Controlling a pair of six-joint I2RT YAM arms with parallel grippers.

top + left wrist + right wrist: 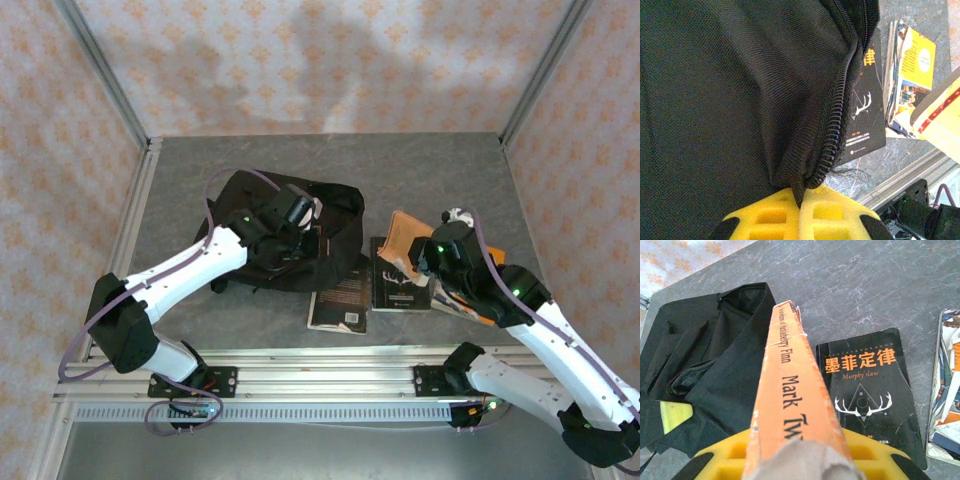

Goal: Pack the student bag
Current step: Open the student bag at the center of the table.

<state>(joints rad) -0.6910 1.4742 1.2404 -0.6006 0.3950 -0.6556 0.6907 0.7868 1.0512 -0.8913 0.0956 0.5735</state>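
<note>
right gripper (799, 456) clamps the orange Mark Twain paperback (790, 390) spine-forward, black soft fabric backpack (715, 355) just left of it, pinched by left gripper (802, 210)

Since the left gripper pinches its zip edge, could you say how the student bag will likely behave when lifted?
Probably floppy: the student bag creases where the left gripper pinches it. Likely not so light: it stands open with some bulk. Its opening may sag shut.

The setting is a robotics lab test cell. A grey marbled tabletop (330, 165) is enclosed left, right and far by patterned panels (330, 60) held in aluminium profile posts (105, 70). The left arm (190, 265) and right arm (545, 345) are bolted to a slotted aluminium rail (320, 378) along the near edge.
</note>
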